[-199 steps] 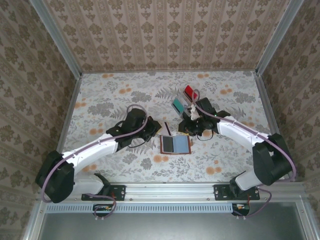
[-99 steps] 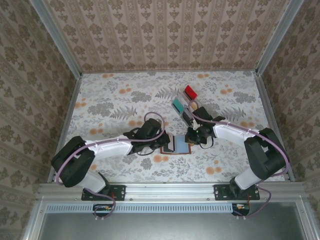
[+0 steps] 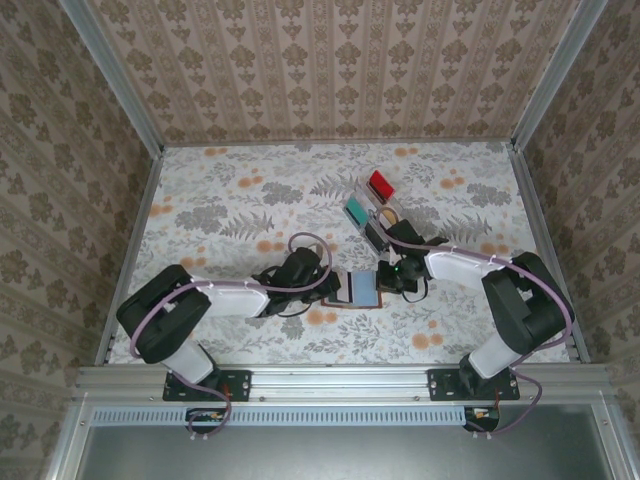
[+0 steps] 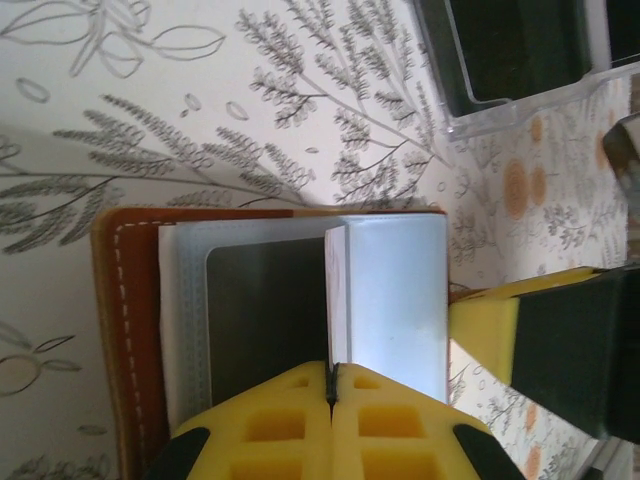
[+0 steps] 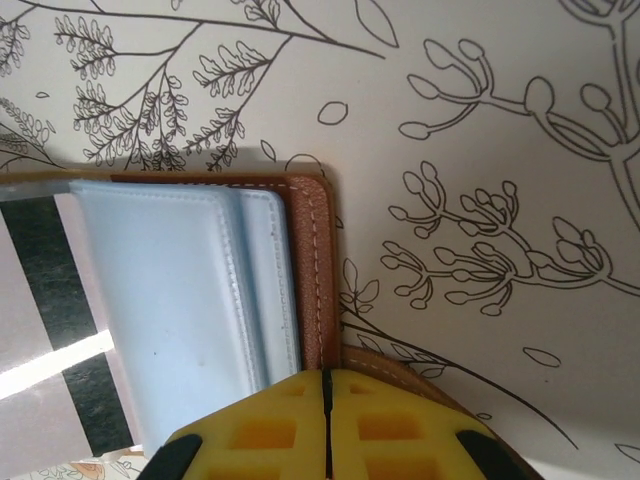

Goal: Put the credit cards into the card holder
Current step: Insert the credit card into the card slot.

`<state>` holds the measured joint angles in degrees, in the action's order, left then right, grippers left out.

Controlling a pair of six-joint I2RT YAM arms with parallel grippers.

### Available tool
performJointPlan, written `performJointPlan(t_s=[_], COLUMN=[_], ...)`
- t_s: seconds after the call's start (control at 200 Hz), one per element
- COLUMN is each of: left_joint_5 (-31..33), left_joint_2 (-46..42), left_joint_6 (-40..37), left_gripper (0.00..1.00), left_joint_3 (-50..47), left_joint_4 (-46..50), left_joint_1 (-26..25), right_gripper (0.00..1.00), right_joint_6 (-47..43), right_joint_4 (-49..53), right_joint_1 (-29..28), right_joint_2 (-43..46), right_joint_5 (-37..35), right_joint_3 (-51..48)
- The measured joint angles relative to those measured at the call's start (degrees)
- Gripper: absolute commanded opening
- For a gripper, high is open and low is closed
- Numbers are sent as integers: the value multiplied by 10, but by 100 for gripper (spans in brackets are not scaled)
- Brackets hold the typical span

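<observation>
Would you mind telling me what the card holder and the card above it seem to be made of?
The card holder looks like matte brown leather or imitation, with pale rim stitching; its inner pockets seem smooth plastic. The credit card is probably thin rigid plastic: it stands straight.

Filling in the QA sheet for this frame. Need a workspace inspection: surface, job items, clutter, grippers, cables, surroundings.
Surface: table, floral cover, flat.
Job's things: brown wallet lying open; one card standing on edge above its pockets.
Clutter: clear rack of coloured pieces, behind the wallet.
Grippers: left gripper shut on the card; right gripper shut at the wallet's brown edge, hold unclear.
Cables: purple cables looped along both arms, none seen snagged.
Surroundings: patterned walls on three sides; metal frame rail at the near edge.
</observation>
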<state>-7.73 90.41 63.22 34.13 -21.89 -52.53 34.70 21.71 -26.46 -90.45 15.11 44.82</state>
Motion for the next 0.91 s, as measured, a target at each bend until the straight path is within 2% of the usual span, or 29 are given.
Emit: performJointPlan(t_s=[0.505,0.69,0.795,0.905], left_joint_5=[-28,-30,-32,-31], left_joint_2=[37,35,47,73], left_joint_6=[6,6,4,0], left_gripper=[0,7,14,16], left_joint_3=[-18,-24,0,35], left_joint_4=[-59,-57,-45,-23], left_joint_1=[-4,-3,-4,-10], right_gripper=[8,8,8,8], right_joint_6=[2,2,2,2], right_joint_4=[-19,-23,-24,-30], right_joint_1=[0,1,2,2], right_joint_2=[0,-3,-3,-5], right_joint_5=[6,12,16,20], right_joint_3=[-6,-6,-6,-6])
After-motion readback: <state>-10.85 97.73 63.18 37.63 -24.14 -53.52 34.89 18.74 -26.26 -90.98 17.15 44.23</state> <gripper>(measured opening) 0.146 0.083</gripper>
